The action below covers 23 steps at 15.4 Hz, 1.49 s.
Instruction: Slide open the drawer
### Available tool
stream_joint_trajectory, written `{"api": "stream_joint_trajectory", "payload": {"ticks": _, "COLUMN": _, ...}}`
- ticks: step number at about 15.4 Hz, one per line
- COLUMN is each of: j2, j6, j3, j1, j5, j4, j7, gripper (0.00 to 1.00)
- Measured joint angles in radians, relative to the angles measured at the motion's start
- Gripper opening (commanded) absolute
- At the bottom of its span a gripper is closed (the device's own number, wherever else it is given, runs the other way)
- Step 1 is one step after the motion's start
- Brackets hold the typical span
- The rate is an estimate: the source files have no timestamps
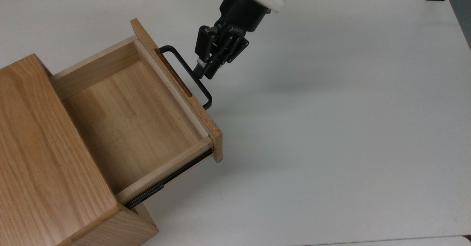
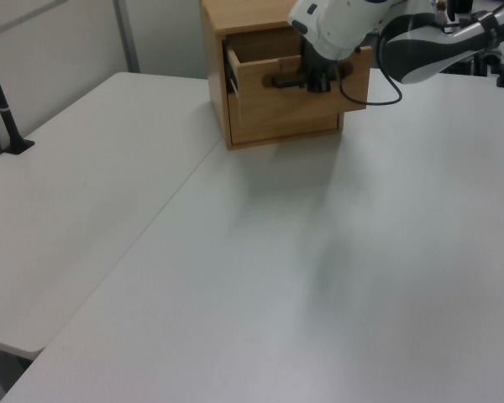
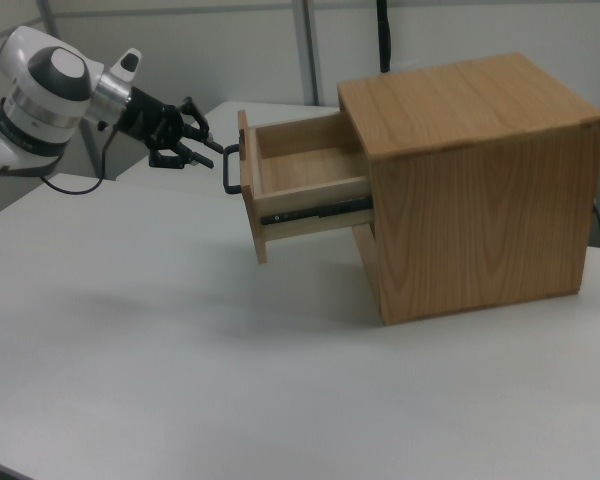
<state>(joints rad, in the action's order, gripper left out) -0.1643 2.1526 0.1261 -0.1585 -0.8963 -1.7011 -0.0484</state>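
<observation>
Top view: drawer (image 1: 128, 117) drawn well out of the cabinet (image 1: 48, 172), pale interior bare, black side rail exposed. By this showing the slide is largely done; little travel can remain. Pincer (image 1: 203, 72) tips sit at the black bar handle (image 1: 187, 76), just off its outer side; they do not grip it. Arm reaches in from the top view's upper edge, wrist angled down toward the handle.

Left view: drawer (image 2: 294, 71) juts from the cabinet's upper half at the far end of the white counter (image 2: 260, 277); pincer (image 2: 317, 80) at the front panel.

Right view: drawer (image 3: 300, 185) extended toward the right view's left; pincer (image 3: 195, 140) near the handle, arm roughly level.
</observation>
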Motion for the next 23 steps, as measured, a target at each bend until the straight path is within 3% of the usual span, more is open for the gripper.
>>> {"api": "stream_joint_trajectory", "payload": {"ticks": 2, "j2": 0.005, "j6": 0.0, "j3": 0.002, "j1": -0.001, "j5": 0.023, "j4": 0.0, "j7": 0.0, "gripper": 0.52}}
{"api": "stream_joint_trajectory", "payload": {"ticks": 3, "j2": 0.008, "j6": 0.0, "j3": 0.002, "j1": -0.001, "j5": 0.049, "j4": 0.003, "j7": 0.0, "gripper": 0.58}}
{"api": "stream_joint_trajectory", "payload": {"ticks": 5, "j2": 0.02, "j6": -0.021, "j3": 0.002, "j1": -0.001, "j5": 0.122, "j4": 0.017, "j7": -0.001, "gripper": 0.61}}
{"api": "stream_joint_trajectory", "payload": {"ticks": 11, "j2": 0.101, "j6": -0.189, "j3": 0.002, "j1": -0.003, "j5": 0.47, "j4": 0.056, "j7": -0.005, "gripper": 0.67}}
{"api": "stream_joint_trajectory", "payload": {"ticks": 12, "j2": 0.116, "j6": -0.227, "j3": 0.0, "j1": -0.002, "j5": 0.523, "j4": 0.056, "j7": -0.005, "gripper": 0.72}}
{"api": "stream_joint_trajectory", "payload": {"ticks": 13, "j2": 0.13, "j6": -0.268, "j3": -0.003, "j1": 0.001, "j5": 0.578, "j4": 0.056, "j7": -0.005, "gripper": 0.85}}
{"api": "stream_joint_trajectory", "payload": {"ticks": 15, "j2": 0.153, "j6": -0.359, "j3": -0.007, "j1": 0.019, "j5": 0.685, "j4": 0.057, "j7": -0.004, "gripper": 0.89}}
{"api": "stream_joint_trajectory", "payload": {"ticks": 17, "j2": 0.169, "j6": -0.425, "j3": -0.01, "j1": 0.058, "j5": 0.774, "j4": 0.057, "j7": -0.004, "gripper": 1.0}}
{"api": "stream_joint_trajectory", "payload": {"ticks": 20, "j2": 0.186, "j6": -0.515, "j3": -0.013, "j1": 0.137, "j5": 0.865, "j4": 0.058, "j7": -0.005, "gripper": 1.0}}
{"api": "stream_joint_trajectory", "payload": {"ticks": 23, "j2": 0.204, "j6": -0.576, "j3": -0.014, "j1": 0.179, "j5": 0.885, "j4": 0.058, "j7": -0.006, "gripper": 1.0}}
